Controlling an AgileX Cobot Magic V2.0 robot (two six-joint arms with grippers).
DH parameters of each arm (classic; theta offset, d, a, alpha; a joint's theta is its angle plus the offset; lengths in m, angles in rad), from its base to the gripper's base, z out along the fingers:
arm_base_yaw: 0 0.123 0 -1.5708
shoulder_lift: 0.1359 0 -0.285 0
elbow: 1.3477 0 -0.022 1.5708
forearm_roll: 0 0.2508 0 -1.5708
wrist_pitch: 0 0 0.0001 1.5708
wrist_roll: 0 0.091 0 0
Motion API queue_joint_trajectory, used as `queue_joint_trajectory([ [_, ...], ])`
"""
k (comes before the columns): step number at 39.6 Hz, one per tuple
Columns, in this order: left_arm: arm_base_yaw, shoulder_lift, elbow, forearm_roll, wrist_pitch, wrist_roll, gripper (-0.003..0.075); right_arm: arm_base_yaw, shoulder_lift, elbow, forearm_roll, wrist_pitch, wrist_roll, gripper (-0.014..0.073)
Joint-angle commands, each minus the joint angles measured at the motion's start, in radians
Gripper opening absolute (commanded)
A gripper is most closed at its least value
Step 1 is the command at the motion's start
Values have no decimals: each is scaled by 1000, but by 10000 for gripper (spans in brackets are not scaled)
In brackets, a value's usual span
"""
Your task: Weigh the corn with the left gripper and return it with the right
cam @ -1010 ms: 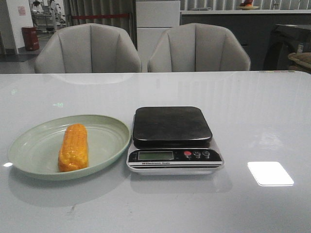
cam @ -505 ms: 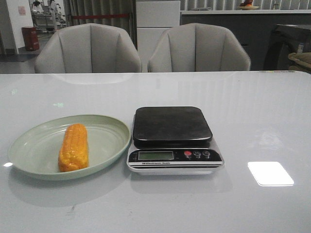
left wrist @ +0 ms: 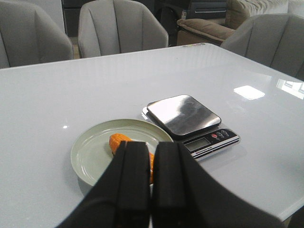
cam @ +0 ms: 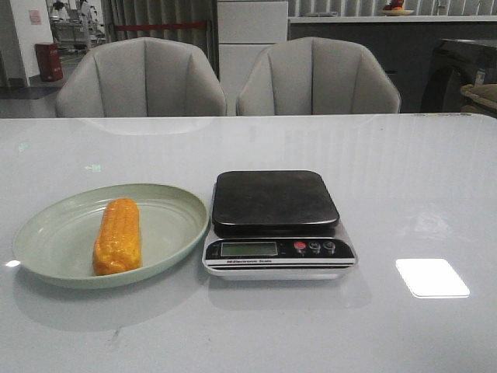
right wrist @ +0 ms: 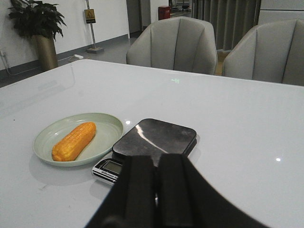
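We see the corn [cam: 117,235] lying lengthwise in a pale green plate [cam: 54,260] on the white table [cam: 419,186], untouched. Just beside the plate, on the right in the front view, sits a scale [cam: 276,224], its dark platform bare. The left gripper [left wrist: 148,178] hangs above the table with nothing held, jaws pressed together. The right gripper [right wrist: 154,190] likewise, fingers closed on nothing.

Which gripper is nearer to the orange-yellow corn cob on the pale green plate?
Left. The left gripper is on the near side of the orange-yellow corn cob; the right gripper is in front of the scale, farther off.
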Motion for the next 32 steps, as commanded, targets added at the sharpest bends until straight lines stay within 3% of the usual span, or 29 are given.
queue_joint_trajectory([
  [1,2,-5,-23,5,-82,-2,114,-6,10,-28,-18,-88,-12,157],
  [20,16,-5,38,57,-112,-2,114,-6,10,-28,-18,-88,-12,157],
  [32,244,-7,233,43,-410,-2,114,-6,10,-28,-18,-88,-12,157],
])
